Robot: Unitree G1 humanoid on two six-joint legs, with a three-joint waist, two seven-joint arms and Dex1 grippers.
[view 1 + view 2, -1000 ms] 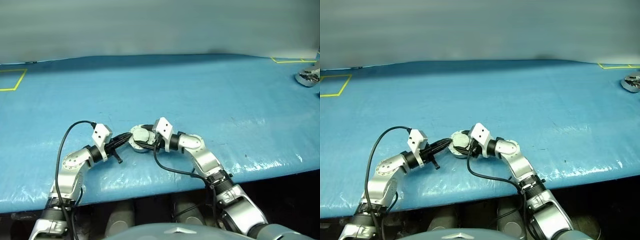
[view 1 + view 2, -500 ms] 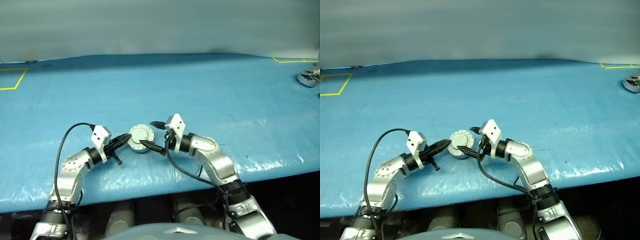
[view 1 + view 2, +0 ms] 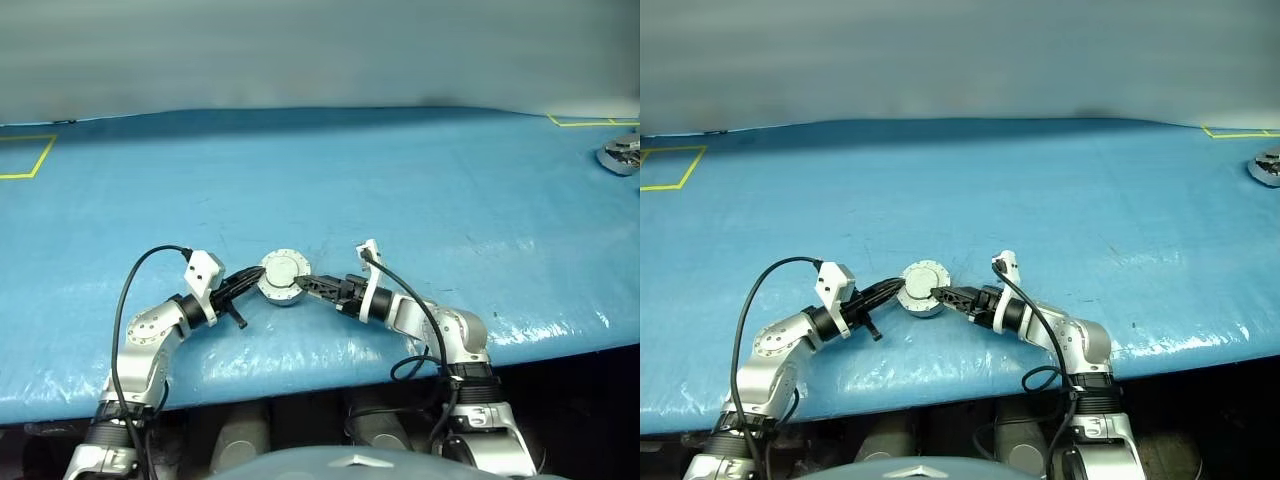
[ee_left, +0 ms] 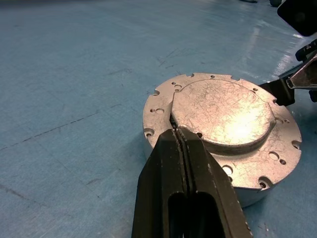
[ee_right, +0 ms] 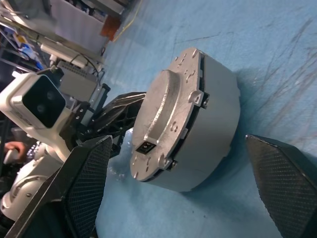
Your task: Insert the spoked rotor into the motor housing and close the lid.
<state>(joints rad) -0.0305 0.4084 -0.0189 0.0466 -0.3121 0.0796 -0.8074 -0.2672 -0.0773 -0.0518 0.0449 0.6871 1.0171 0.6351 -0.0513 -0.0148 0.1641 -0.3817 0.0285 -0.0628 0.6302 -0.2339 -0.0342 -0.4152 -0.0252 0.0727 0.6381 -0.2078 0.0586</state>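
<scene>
Lid (image 4: 223, 116) down flat on motor housing (image 5: 210, 134); assembly resting on blue table cover (image 3: 400, 170), directly between the two claws. Spoked rotor presumably enclosed inside; not confirmable from outside.

Left gripper (image 4: 177, 136): fingers pressed together, nothing between them, tips lying on the lid's flange at the edge of the raised centre boss. Housing straight ahead of this claw, in contact at the tips.

Right gripper (image 3: 312, 284): jaws spread wide, holding nothing. Housing straight ahead along the pointing line, centred in the gap between the two fingers (image 5: 81, 191). In the right wrist view, the fingers stand clear of the housing wall on either side. From overhead, tips just beside the housing rim; contact not determinable.

Governing relation: housing axis vertical, lid face up; both claws approach near level, from opposite sides, along one line through the housing centre. No long axis on the round case, so no preferred grip direction.

Nearer arm: left, already touching. Right close alongside, free.

Judged state: lid appears seated; task at or near completion. Remaining risk: sideways push from either claw sliding the case on the cover.
</scene>
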